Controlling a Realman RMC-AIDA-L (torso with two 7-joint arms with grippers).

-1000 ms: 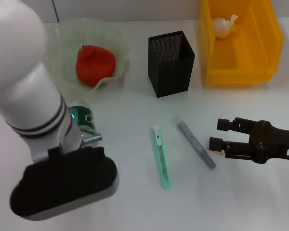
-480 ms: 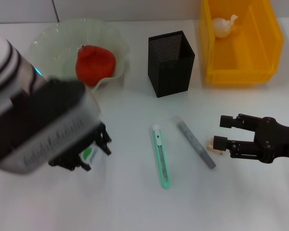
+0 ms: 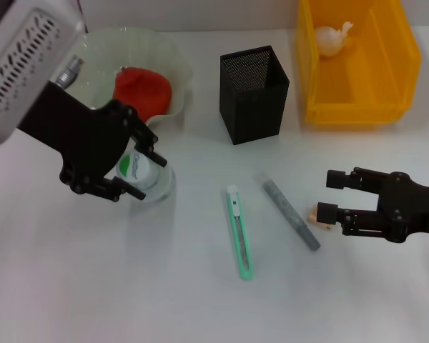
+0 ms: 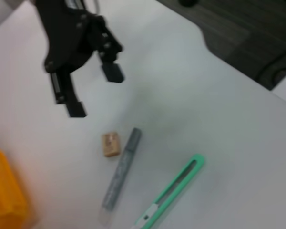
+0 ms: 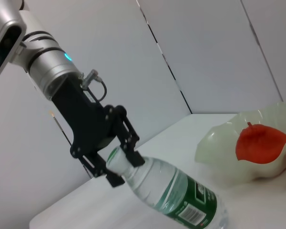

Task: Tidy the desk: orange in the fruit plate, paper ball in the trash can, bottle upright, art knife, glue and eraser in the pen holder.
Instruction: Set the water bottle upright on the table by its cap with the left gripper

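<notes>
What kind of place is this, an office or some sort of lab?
Probably a robot test bench staged as a messy desk: a plain white table with a mesh pen holder, a yellow bin serving as trash can, and two robot grippers, left and right.

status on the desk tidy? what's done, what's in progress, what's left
Done: orange sits in the fruit plate, paper ball in the yellow trash can.
In hand: left gripper grips the bottle by its cap, tilted, not yet upright.
Left: art knife, glue and eraser lie outside the pen holder; the open right gripper waits by the eraser.
</notes>
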